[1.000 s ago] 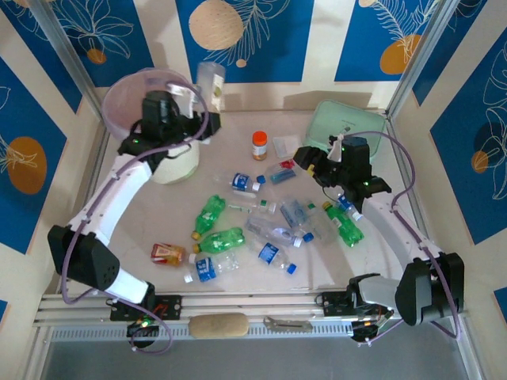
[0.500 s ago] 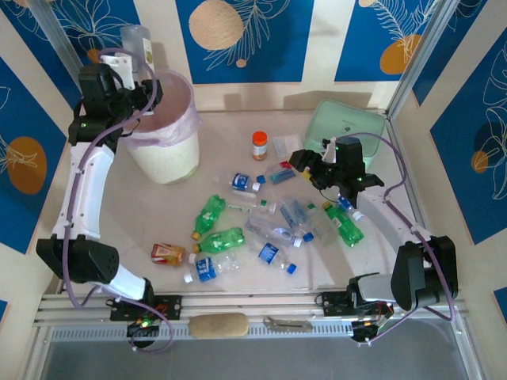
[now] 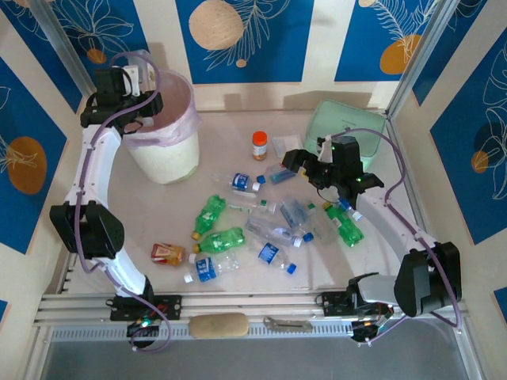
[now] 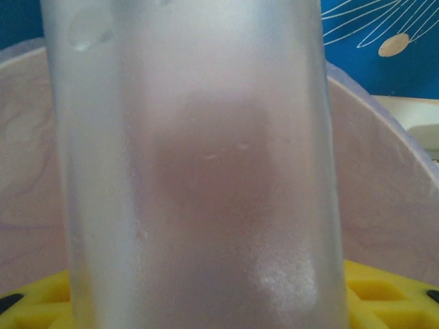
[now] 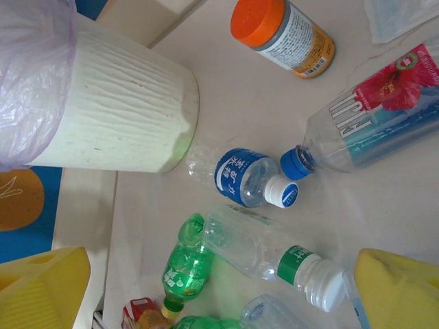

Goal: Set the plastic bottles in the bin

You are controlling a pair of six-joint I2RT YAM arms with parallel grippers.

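1. Clear bottle [image 4: 192, 171] stands upright at the rim of the bin [image 3: 170, 154], w/ the pink bag behind it. Bin sits far-left on the table [image 3: 158, 214].
2. L gripper [image 3: 131, 83] is half open and letting go of that bottle, at the rim's left side.
3. Other bottles [image 3: 269, 233] lie scattered mid-table: clear w/ blue labels, some green, amber one [image 3: 168, 253] near-left.
4. R gripper [image 3: 299, 162] is spread wide w/ nothing btwn its pads. It hangs over the pile's far edge, near the orange-capped jar [image 5: 281, 31].
5. Mint container [image 3: 348, 123] is far-right.
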